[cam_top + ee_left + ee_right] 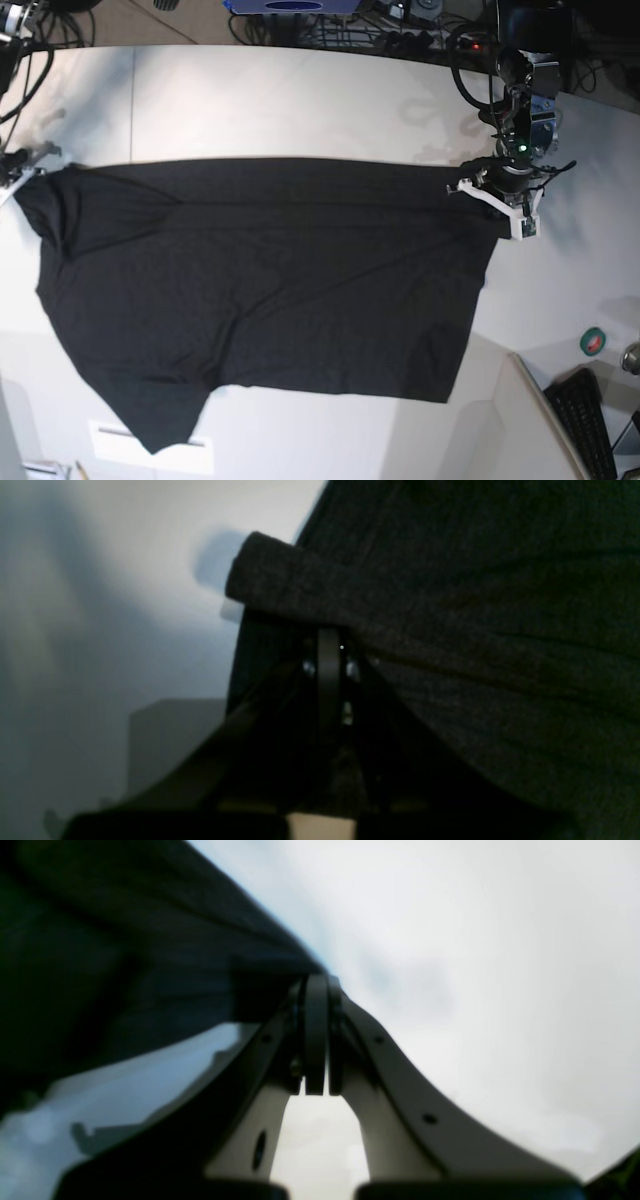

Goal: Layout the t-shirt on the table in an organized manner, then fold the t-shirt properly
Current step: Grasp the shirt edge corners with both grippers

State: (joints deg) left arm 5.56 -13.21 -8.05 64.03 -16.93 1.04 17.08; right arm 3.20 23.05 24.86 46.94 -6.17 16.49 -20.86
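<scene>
The t-shirt point(270, 300), soft black cloth, hangs stretched over the smooth white table point(300, 100); left pincer point(497, 195) and right pincer point(22, 172) each pinch a corner tight.

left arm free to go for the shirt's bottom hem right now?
Probably not as things stand. The left gripper is shut on the t-shirt, holding a corner taut, as is the right gripper opposite. It would need to release first; nothing else blocks the table.
</scene>
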